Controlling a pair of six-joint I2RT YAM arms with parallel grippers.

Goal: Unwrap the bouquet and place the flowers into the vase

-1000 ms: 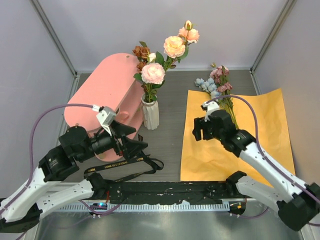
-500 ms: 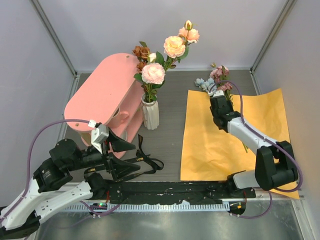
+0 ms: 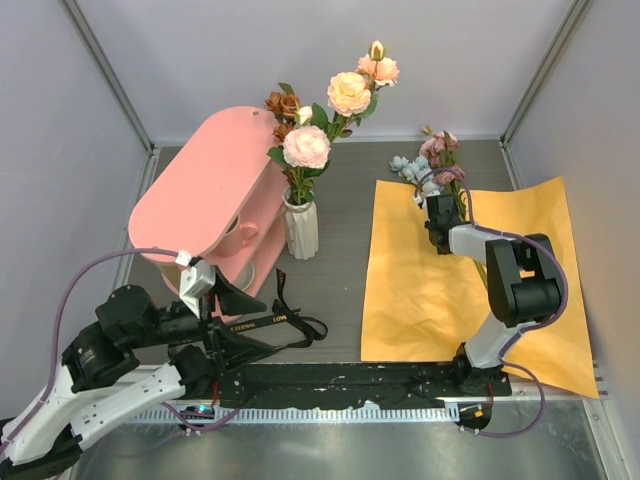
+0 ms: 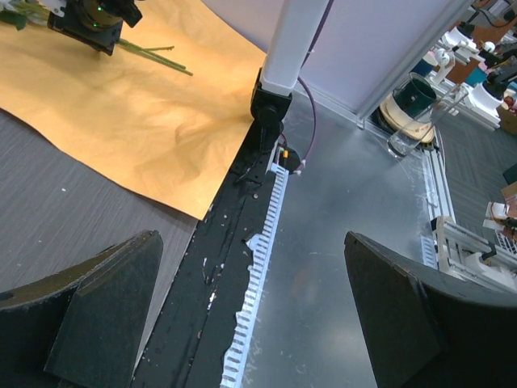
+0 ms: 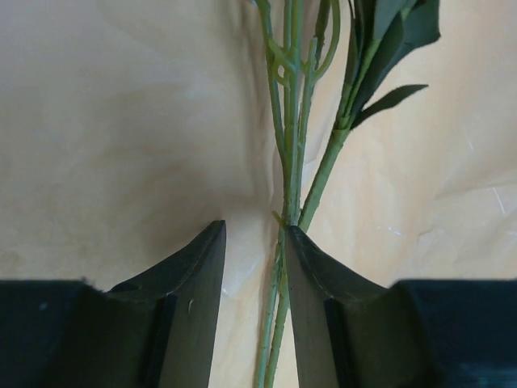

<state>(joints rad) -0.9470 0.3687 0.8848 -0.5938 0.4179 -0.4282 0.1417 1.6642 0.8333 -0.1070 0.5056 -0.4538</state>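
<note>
On the flat orange paper sheet [image 3: 420,300], the mauve and pale-blue artificial flowers [image 3: 432,165] lie with blooms past its far edge and green stems [image 5: 289,145] running straight through the narrow gap of the right gripper [image 5: 253,234], against one finger, the jaws slightly apart and clamping nothing yet.

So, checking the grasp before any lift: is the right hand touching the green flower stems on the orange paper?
Cannot tell. The right wrist view shows the green flower stems between the right hand's fingers, hugging one; contact isn't plain.
</note>
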